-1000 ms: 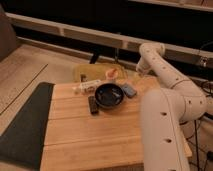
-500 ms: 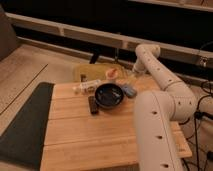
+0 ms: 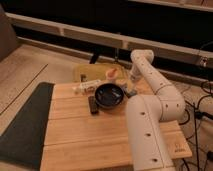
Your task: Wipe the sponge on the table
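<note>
Hovering beside the black bowl (image 3: 98,93) over the table (image 3: 90,135) is the gripper (image 3: 132,86); its hold cannot be told.

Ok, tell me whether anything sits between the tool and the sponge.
Nothing visible does. The tool hangs right by the sponge over the table; the black bowl sits beside them, not between.

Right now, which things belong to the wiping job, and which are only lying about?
Job: sponge; table; gripper, above the sponge at the table's far side.
Lying about: black bowl; black bar; long white object; grey mat; yellowish board.
</note>
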Motion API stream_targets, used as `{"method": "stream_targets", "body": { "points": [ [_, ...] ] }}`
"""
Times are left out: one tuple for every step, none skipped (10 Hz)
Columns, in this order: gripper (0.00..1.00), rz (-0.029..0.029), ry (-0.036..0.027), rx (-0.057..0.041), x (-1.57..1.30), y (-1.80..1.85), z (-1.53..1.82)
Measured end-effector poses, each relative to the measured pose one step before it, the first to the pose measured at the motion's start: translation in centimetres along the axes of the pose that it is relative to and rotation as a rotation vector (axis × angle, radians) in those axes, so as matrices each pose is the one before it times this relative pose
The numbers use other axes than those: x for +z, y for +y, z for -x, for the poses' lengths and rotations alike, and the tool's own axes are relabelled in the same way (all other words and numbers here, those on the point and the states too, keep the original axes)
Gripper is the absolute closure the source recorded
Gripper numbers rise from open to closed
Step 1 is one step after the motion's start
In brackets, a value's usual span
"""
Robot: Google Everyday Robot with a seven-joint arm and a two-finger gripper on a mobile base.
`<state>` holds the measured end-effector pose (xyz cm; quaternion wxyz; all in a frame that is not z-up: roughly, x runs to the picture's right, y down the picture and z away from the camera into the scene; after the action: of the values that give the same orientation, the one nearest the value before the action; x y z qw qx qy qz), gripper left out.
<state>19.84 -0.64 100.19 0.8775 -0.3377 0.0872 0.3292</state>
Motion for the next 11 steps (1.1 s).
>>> {"method": "stream_targets", "body": {
  "points": [
    [0.35, -0.00266, 0.00713, 0.00149, -0.015, -0.113, 0.105],
    [0.35, -0.00357, 0.00661, 0.00125, -0.015, -0.124, 0.117],
    [0.35, -0.00209, 0.004, 0.00235, 0.047, -0.094, 0.095],
    [0.39, 0.00183, 0.00123, 0.00027, 0.164, 0.1, 0.266],
    [0.48, 0.00615, -0.00225, 0.00064, 0.185, 0.232, 0.35],
    [0.57, 0.0082, -0.0016, 0.00136, 0.206, 0.238, 0.183],
    [0.67, 0.01261, 0.00051, 0.0019, 0.192, 0.325, 0.067],
    [0.8, 0.00217, -0.00501, 0.00384, 0.147, 0.001, 0.103],
    [0.88, 0.00459, -0.00284, 0.00422, 0.028, 0.048, -0.029],
    [0.98, 0.00778, -0.00413, 0.00599, 0.088, 0.119, -0.009],
    [1.0, 0.0062, -0.00369, 0.0033, 0.021, 0.111, 0.019]
  ]
}}
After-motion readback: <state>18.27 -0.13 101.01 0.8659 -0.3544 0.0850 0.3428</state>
